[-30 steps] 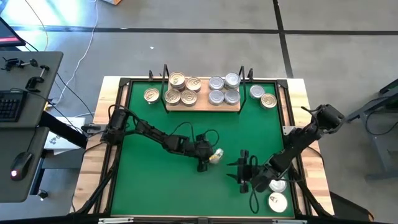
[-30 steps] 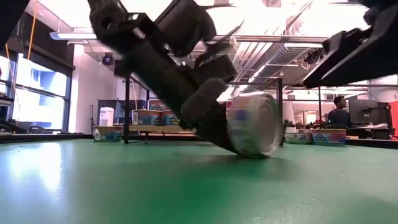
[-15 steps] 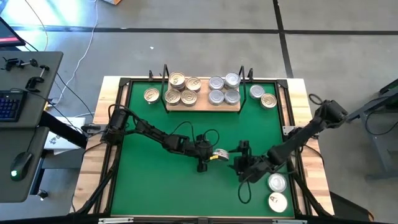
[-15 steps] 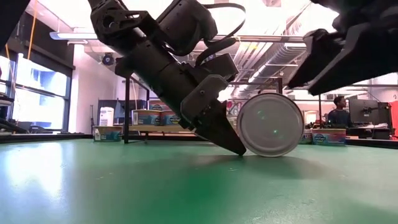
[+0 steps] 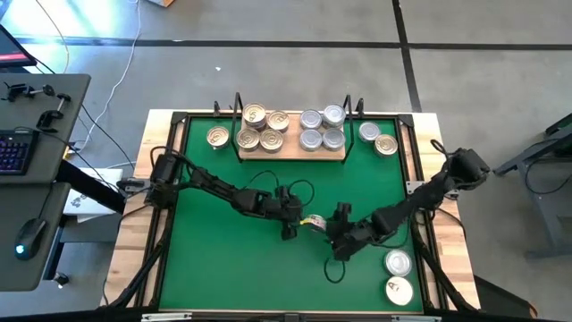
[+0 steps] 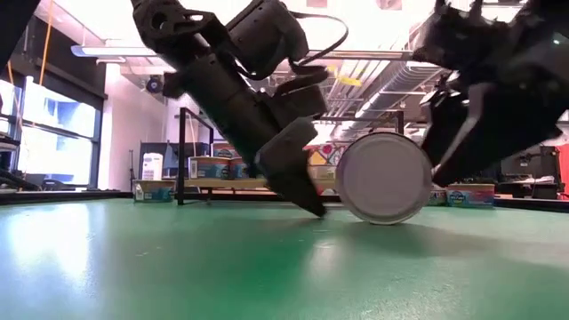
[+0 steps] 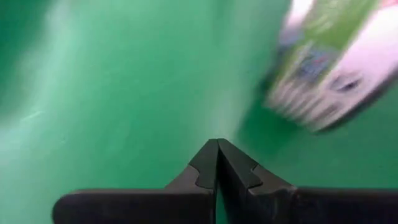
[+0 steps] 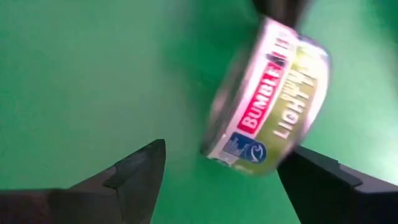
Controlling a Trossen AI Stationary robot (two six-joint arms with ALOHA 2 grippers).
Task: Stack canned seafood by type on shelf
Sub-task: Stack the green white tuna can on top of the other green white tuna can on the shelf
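1. High view first: the green mat (image 5: 232, 259) covers the bench, and the light natural-wood shelf board with black wire uprights (image 5: 291, 154) sits at the middle of its far edge.
2. On that shelf the small round flat tins are sorted: gold-lidded tins (image 5: 261, 129) on the left half, plain silver-lidded tins (image 5: 320, 128) on the right half.
3. One loose gold-lidded tin (image 5: 217, 136) sits on the mat just left of the shelf. Right of the shelf, near the far right corner, there's a silver one (image 5: 368, 131) with another gold one (image 5: 386, 144) touching it.
4. Two more silver-lidded tins (image 5: 398, 275) wait near the bench's near right corner, one behind the other.
5. The tin in play, a round flat can with a green, red and white label (image 5: 314, 222), is standing on its edge around the middle of the mat. Low view shows its plain silver face (image 6: 384, 177) pretty much upright.
6. Left gripper (image 5: 290, 230) is just left of that tin with its jaws clenched tight on nothing, fingertips (image 7: 217, 163) pressed together and down at the mat. Can't tell if it actually touches the can.
7. Right gripper (image 5: 334, 233) is just right of the tin, jaws spread wide and released. In the right wrist view the labelled can (image 8: 268, 99) sits tilted between the two dark fingers (image 8: 138, 169), not squeezed.
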